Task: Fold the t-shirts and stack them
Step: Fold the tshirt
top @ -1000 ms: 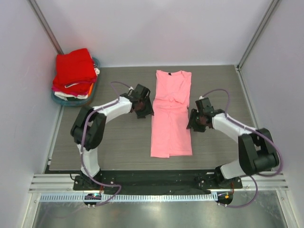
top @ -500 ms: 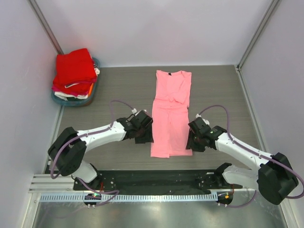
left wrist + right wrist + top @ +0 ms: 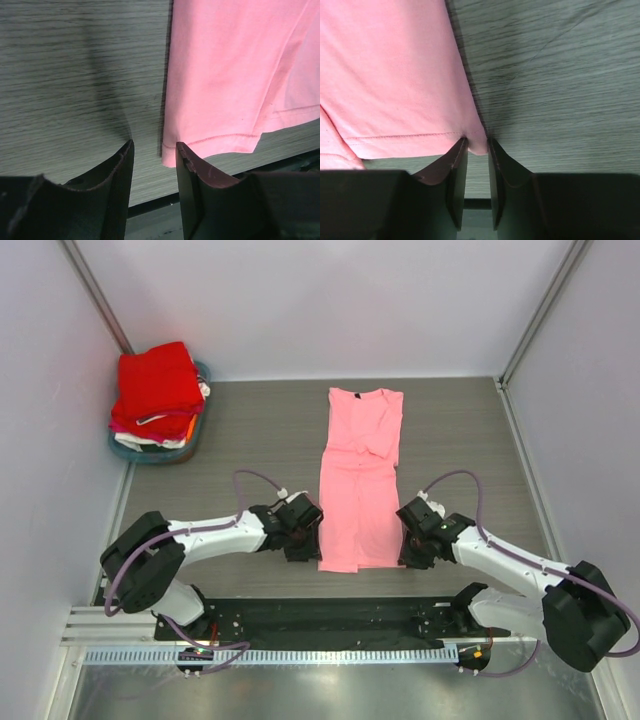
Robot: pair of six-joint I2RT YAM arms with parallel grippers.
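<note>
1. Pink t-shirt (image 3: 360, 480) lies flat in a long strip down the middle of the counter (image 3: 250, 440), collar at the far end and hem at the near end. It lies as it did a second ago.
2. Folded t-shirts sit as a stack (image 3: 155, 385) in the far left corner, a red one on top, resting on a teal tray (image 3: 150, 453). This too is unchanged.
3. Both arms have moved. A second ago they flanked the middle of the pink t-shirt. Half a second ago they were further toward the near edge. Now each reaches low across the counter to a hem corner.
4. Left end effector (image 3: 305, 540) is at the near left corner of the hem. In the left wrist view its fingers are spread (image 3: 155, 147). The corner of the pink cloth (image 3: 230, 75) lies in the gap close to one finger, with bare counter in front of the other.
5. Right end effector (image 3: 412, 550) is at the near right corner. In the right wrist view its fingers stand only narrowly apart (image 3: 477, 142), and the tip of the hem corner (image 3: 395, 75) dips into the slot between them. A sliver of gap shows below, and I cannot tell whether the fingers touch the cloth.
</note>
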